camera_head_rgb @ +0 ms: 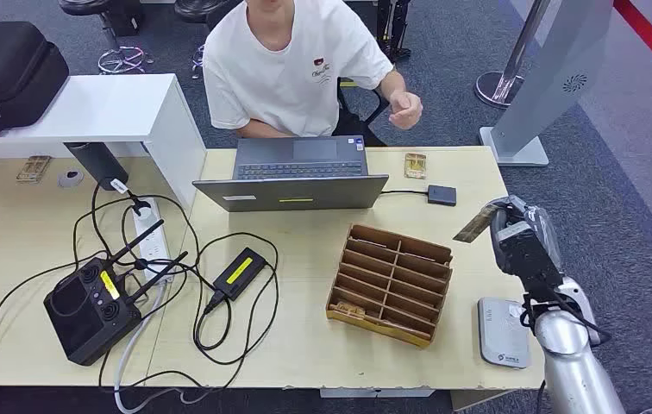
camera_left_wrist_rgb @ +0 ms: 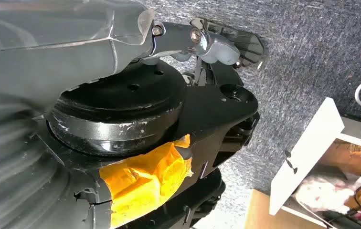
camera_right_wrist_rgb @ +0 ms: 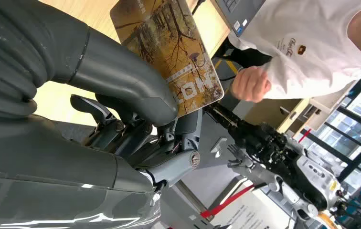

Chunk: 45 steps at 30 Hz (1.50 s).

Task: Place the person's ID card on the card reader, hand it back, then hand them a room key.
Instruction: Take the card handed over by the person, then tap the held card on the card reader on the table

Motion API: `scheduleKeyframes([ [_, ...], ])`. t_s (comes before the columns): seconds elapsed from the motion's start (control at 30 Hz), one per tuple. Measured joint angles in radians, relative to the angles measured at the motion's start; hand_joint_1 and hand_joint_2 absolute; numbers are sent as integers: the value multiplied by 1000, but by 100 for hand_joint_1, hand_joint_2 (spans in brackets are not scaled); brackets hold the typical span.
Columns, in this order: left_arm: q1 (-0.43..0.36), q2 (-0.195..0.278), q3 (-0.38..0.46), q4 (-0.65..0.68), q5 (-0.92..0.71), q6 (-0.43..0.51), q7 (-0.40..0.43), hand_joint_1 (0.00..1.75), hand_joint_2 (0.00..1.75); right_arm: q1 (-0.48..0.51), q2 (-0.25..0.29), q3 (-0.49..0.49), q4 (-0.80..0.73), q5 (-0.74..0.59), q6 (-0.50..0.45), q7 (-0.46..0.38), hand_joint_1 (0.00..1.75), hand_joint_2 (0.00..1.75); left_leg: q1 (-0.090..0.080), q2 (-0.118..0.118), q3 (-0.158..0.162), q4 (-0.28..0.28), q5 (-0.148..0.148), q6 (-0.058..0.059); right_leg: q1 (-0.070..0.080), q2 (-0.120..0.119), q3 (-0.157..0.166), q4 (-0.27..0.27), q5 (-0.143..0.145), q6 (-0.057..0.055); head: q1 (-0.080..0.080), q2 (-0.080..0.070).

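**Right hand holds a card up at the desk's right edge, short of the person's hand**

Seen from the head view, a wooden desk runs across the picture with a person in a white shirt seated at its far side behind a laptop [camera_head_rgb: 292, 177]. The robot's right hand [camera_head_rgb: 519, 237] is raised over the right edge of the desk, its thumb and fingers pinching a card [camera_head_rgb: 476, 223] with a golden-brown printed face. The right wrist view shows the same card [camera_right_wrist_rgb: 169, 52] close up, the thick grey thumb pressed across its near end.

The card's long axis slants away from the hand toward the near left, not toward the person. The person's hand [camera_head_rgb: 405, 109] is lifted, loosely curled, beyond the desk's far edge, well apart from the card and off that slant.

The grey card reader [camera_head_rgb: 502, 332] lies flat on the desk nearer the robot, close to the right arm. A slotted wooden card holder [camera_head_rgb: 390, 283] sits mid-desk, to the left of the hand.

Whether this card is the ID or a room key cannot be told. The right hand is much the nearer to the person, and a handover would likely mean reaching forward and left.

The left hand [camera_left_wrist_rgb: 207, 40] hangs beside the robot's body above grey carpet; whether its fingers are spread or curled cannot be told.
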Motion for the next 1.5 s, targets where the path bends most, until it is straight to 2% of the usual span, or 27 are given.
scheduleKeyframes([
  [0.6,0,0,0,0,24,2,-3,0,175,225,-4,-172,-150,-57,4,-80,175,175,0,1,0,0,0,0,0,1,0,0,0,0,0,0],
  [1.23,0,0,0,0,27,2,-3,0,175,251,-4,-202,-166,-57,7,-80,175,175,0,0,0,0,0,0,0,1,-1,0,0,0,0,0],
  [1.5,0,0,0,0,35,3,-6,0,175,294,-1,-231,-155,-36,18,-109,175,175,0,0,0,0,0,0,0,0,-1,0,0,0,0,0],
])
